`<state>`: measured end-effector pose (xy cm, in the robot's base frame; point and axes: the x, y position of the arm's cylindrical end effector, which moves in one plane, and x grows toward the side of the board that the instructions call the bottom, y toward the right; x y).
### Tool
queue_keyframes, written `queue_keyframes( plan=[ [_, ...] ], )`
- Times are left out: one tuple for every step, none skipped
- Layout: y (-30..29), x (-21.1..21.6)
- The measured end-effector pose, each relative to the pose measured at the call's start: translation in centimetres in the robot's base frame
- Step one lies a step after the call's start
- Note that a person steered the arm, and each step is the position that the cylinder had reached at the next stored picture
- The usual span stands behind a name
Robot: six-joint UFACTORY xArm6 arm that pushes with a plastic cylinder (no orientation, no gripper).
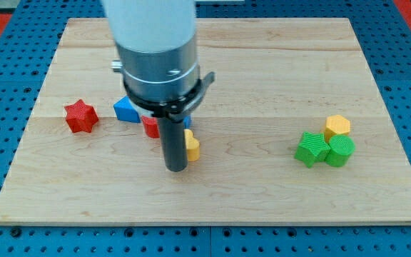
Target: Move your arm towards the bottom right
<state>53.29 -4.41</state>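
Rod end effector, no jaws, nothing held; it can only push. Tip [175, 168] rests on the worktop [262, 57], left of centre. Yellow block [191, 145] touches the rod's right side, just above the tip. Red block [150, 126] and blue block [126, 110] sit behind it to the upper left, partly hidden by the arm. Red star [80, 116] well off to the left. Far right: green star [311, 148], green block [340, 150] and yellow hexagon [337, 126], clustered and touching. Judgement: target corner lies down-right of the tip; bare board between, cluster above that line. Yellow block may get dragged at the start.
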Motion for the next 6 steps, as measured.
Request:
queue_keyframes(
  plan=[
    [-1.8, -2.7],
    [-1.6, 0.4],
    [-1.6, 1.9],
    [-1.7, 1.9],
    [-1.3, 2.5],
    [-0.7, 2.8]
  ],
)
